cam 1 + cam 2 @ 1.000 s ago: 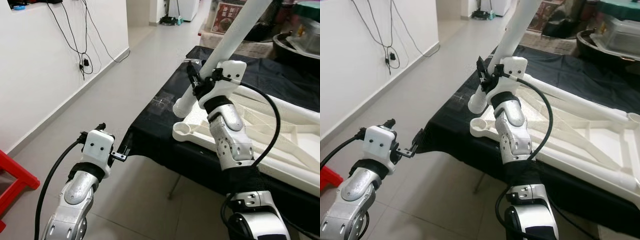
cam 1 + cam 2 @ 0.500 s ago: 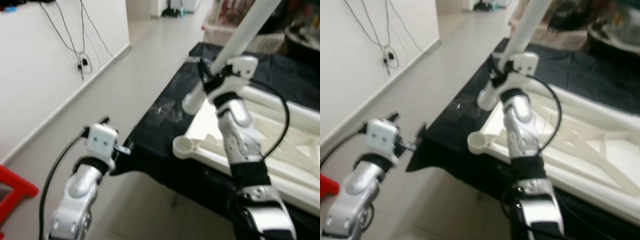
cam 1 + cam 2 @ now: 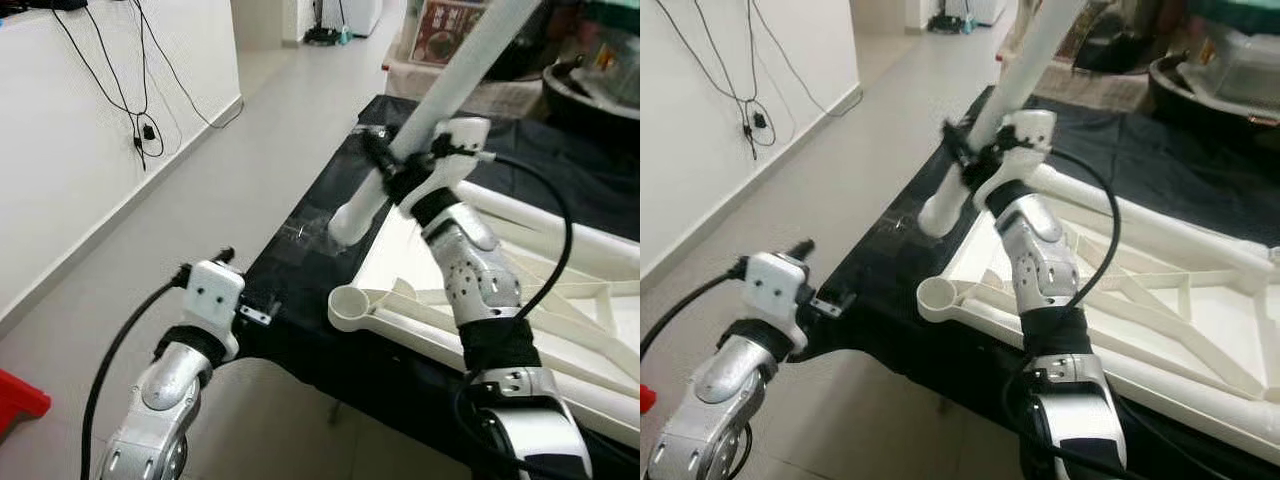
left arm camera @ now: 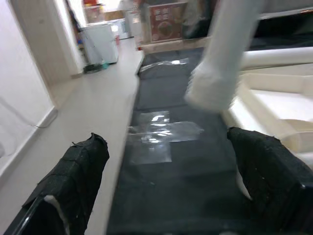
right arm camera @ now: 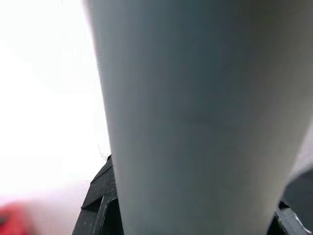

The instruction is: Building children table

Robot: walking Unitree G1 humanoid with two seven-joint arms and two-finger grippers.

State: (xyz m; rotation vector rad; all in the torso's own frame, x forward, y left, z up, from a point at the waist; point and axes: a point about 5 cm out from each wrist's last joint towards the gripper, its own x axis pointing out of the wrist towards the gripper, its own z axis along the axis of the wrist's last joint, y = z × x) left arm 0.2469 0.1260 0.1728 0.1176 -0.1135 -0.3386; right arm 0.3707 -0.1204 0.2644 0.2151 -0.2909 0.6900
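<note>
On the left we see a white wall (image 3: 70, 150) with black cords (image 3: 140, 90) hanging down it, and a grey floor (image 3: 230, 150) running beside it.

Next comes our left hand (image 3: 255, 312). It hovers at the near corner of the bench (image 3: 300, 270), which has a black cloth over it. The two black fingers (image 4: 73, 181) are spread wide apart, and they hold nothing. Between them we see the dark cloth and some clear tape (image 4: 159, 134) stuck flat on it.

A little more to the right is the white table frame (image 3: 520, 300). It lies flat on the bench. At its near left corner there is a round cup-shaped socket (image 3: 352, 306) with its open side up.

Above the frame is the white table leg (image 3: 440, 100), a long round tube. It is tilted. Its lower end (image 3: 350, 220) points down and to the left, toward the bench edge, and hangs just above the cloth, near the socket but apart from it. Its upper end goes up and to the right, out of the top of the picture.

Our right hand (image 3: 395, 170) is closed around the leg, a little way up from its lower end. In the right wrist view the leg sits tight between the black fingers (image 5: 98, 210).

Far right, past the bench, there is a dark round tub (image 3: 590, 90).
</note>
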